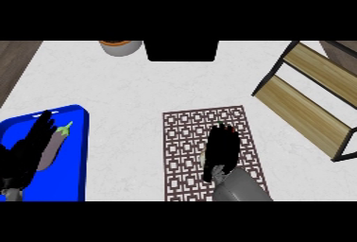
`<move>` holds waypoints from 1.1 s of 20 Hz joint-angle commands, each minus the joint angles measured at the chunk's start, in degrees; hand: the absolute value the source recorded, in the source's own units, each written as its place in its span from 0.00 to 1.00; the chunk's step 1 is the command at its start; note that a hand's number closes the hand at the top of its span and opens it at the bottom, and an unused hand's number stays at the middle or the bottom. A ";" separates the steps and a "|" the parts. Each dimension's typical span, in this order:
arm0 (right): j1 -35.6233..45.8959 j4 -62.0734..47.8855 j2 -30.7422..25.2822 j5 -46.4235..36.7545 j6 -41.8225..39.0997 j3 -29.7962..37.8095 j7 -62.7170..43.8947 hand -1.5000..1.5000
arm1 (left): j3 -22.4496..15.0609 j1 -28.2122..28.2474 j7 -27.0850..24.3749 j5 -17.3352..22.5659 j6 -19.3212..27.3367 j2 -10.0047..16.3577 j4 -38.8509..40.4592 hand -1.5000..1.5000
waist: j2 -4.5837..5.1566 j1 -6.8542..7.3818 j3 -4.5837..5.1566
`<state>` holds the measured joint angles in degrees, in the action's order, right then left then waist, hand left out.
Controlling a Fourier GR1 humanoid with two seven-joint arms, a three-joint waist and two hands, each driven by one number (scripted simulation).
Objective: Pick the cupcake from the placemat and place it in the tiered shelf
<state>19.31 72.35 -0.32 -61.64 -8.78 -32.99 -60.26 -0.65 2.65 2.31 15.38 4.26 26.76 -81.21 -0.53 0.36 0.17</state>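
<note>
right robot hand [223, 149]: low over the middle of the placemat [182, 142], forearm coming in from the lower edge. It covers the pick spot. Can't tell whether it's apart or clamped on anything, because the hand's back hides the underside.
cupcake [203, 157]: almost fully hidden under the right robot hand. Only a pale sliver shows at the hand's left edge, plus a small red speck at its far tip. My read is it's on the placemat, not lifted, but contact isn't visible.
left robot hand [24, 151]: apart, fingers straight and spread, resting at the lower left over the blue tray [73, 179]. It plays no part in this pick.
tiered shelf [307, 71]: far right of the counter [140, 90], wooden boards in a black frame, well apart from the placemat. It's on the right arm's side, which is likely why that arm does the pick.
step: grasp phase, judging by the hand parked directly over the target. Nothing is on the shelf.
next: confirm the grip, lift straight up, then carry right and away to a board.
risk: the black frame rails sit between the placemat and the boards, so the lift has to clear them.
clutter: eggplant [50, 150] on the tray, a bowl [120, 47] and a black box [182, 49] at the far edge, all off the path.
</note>
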 commanded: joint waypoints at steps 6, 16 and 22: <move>-2.32 -1.39 -0.96 -3.90 -0.25 -0.62 0.93 1.00 | 2.98 -3.62 0.38 -1.55 -2.21 -1.92 4.49 0.50 | 0.52 -0.43 -0.16; 1.49 4.33 -4.38 -4.05 4.79 8.68 3.53 1.00 | 3.41 0.27 2.42 -2.72 -2.54 -2.95 -1.67 0.50 | 0.44 -0.18 -0.21; 3.34 10.91 -8.06 -2.06 4.02 16.11 4.43 1.00 | 3.92 0.50 -2.13 -5.04 -3.11 -4.33 2.40 0.50 | 0.47 -0.42 -0.15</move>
<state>21.55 79.46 -7.23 -63.80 -4.25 -20.19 -54.94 2.87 2.39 3.41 11.88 1.70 23.20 -80.99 -0.15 -0.04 0.02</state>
